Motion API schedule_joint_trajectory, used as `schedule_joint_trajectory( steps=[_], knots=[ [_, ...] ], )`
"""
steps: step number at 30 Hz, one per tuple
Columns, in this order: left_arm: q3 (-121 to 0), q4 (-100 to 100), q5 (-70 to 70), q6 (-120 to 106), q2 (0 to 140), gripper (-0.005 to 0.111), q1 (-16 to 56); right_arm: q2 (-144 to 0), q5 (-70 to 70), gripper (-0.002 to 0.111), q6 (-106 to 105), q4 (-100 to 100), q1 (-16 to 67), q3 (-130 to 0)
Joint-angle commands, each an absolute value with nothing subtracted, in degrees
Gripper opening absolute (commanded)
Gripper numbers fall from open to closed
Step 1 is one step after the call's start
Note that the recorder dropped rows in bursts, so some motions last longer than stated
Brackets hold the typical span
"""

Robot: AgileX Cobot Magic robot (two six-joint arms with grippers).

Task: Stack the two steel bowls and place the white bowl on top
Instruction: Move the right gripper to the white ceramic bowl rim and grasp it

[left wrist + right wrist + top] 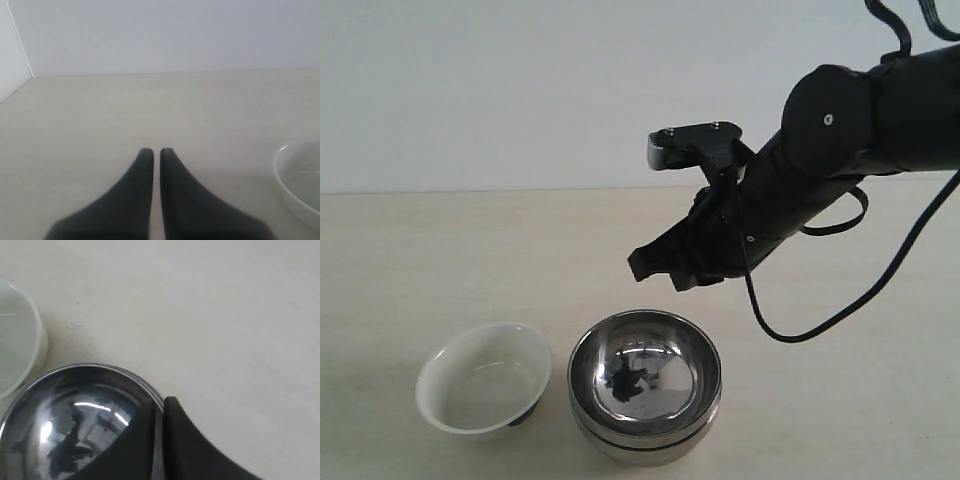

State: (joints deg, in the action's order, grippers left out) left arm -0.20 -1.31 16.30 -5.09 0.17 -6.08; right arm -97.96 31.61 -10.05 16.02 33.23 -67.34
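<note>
Two steel bowls (644, 385) sit one inside the other at the lower centre of the exterior view. They are round and mirror-shiny, with a dark seam under the upper rim. The white bowl (485, 380) stands just beside them at the lower left, glossy and cream-coloured. The right claw (638, 265) hangs above the stack, black and matte. The right wrist view shows its fingers pressed almost together, holding nothing, over the steel rim. The left claw (152, 150) appears in the left wrist view alone, also closed and empty, above the pale, smooth bench (440, 250).
</note>
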Motion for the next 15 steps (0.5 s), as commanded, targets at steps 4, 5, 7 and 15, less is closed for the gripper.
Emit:
schedule_joint_trajectory(
  steps=[4, 5, 7, 15],
  knots=[
    [0.00, -1.47, 15.94, -4.44, 0.00, 0.004, -6.11, -97.09, 28.20, 0.000, -15.13, 16.91, 40.92, -67.57],
    [0.00, -1.47, 15.94, -4.44, 0.00, 0.004, -6.11, -97.09, 27.13, 0.000, -15.13, 16.91, 42.34, -67.57],
    [0.00, -1.47, 15.94, -4.44, 0.00, 0.004, -6.11, -97.09, 23.72, 0.005, -15.13, 16.91, 44.82, -67.57],
    [0.00, -1.47, 15.94, -4.44, 0.00, 0.004, -6.11, -101.83, 17.84, 0.061, -14.05, 17.14, 49.27, -71.38]
  ],
)
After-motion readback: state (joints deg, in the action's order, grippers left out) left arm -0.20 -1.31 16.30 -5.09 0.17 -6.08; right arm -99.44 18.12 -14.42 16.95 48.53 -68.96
